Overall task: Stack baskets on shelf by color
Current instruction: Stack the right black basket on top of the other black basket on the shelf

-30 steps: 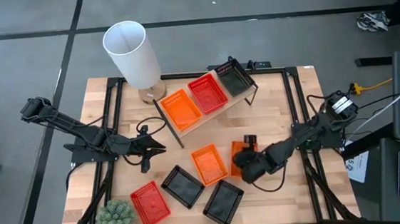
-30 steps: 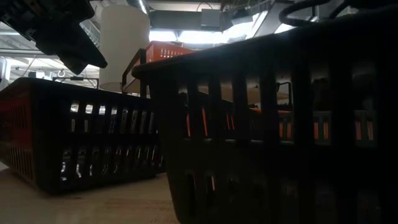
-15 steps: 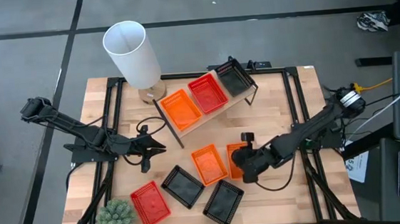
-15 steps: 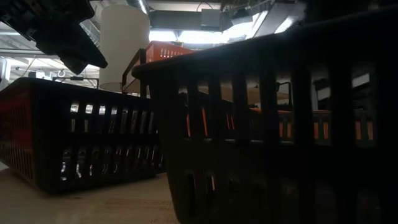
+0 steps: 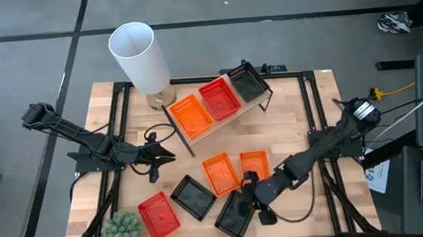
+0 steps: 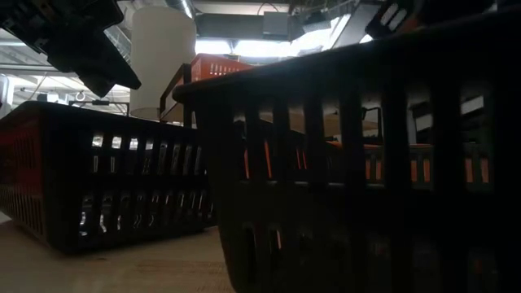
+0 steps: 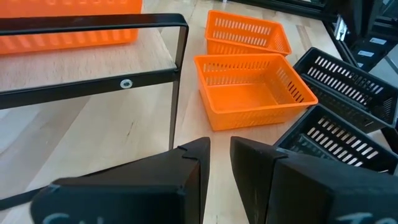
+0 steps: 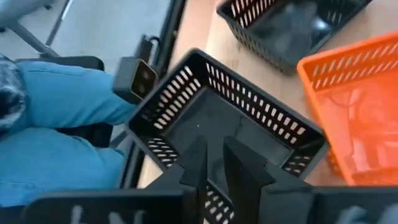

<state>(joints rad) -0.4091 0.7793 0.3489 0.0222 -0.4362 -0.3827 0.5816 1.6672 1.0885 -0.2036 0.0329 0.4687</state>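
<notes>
In the high view the shelf (image 5: 210,126) carries an orange basket (image 5: 191,114), a red one (image 5: 219,99) and a black one (image 5: 246,83) side by side. On the table lie two orange baskets (image 5: 219,172) (image 5: 254,164), two black ones (image 5: 193,196) (image 5: 236,211) and a red one (image 5: 158,215). My right gripper (image 5: 252,189) (image 8: 214,163) hangs over the near black basket (image 8: 230,118), fingers a narrow gap apart, the basket's wall showing in that gap. My left gripper (image 5: 161,154) (image 7: 220,155) waits left of the shelf, fingers slightly apart.
A tall white cylinder (image 5: 140,57) stands at the table's far left, a green spiky plant (image 5: 122,230) at the near left corner. A seated person's blue-trousered legs (image 8: 62,124) show just past the near edge. Bare wood lies between the shelf and the loose baskets.
My right gripper has moved from above the right orange basket toward the table's near edge and a little left, ending over the near black basket. That orange basket now lies uncovered where it was. The left arm has kept still.
</notes>
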